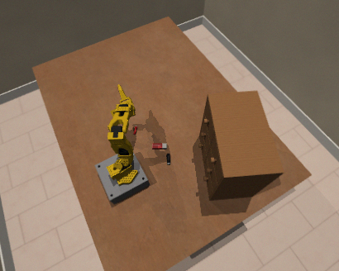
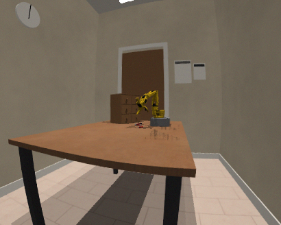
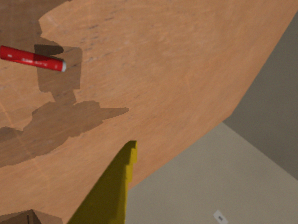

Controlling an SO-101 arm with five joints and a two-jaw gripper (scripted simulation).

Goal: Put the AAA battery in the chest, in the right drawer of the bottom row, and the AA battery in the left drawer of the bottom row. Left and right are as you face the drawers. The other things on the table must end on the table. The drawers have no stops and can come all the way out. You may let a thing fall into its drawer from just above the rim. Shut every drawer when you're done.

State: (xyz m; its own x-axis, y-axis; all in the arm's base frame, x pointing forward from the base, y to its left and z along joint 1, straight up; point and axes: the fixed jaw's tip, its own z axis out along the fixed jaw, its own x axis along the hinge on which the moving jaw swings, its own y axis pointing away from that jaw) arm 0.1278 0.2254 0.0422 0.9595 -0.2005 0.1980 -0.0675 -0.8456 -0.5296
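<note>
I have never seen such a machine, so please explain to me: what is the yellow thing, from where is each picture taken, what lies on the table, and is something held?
The yellow thing is a small robot arm on a grey base. It stands on a brown table. At its tip is a gripper, a claw with one moving jaw.

The first picture looks down from above. The second is taken from across the room, at table height. The third comes from a camera on the arm's wrist, so a yellow finger shows at the bottom.

On the table are a wooden chest of drawers, all shut, and three small things: a thin red cylinder, a red and white piece, and a dark cylinder.

Nothing is held; the gripper is wide open.
</note>
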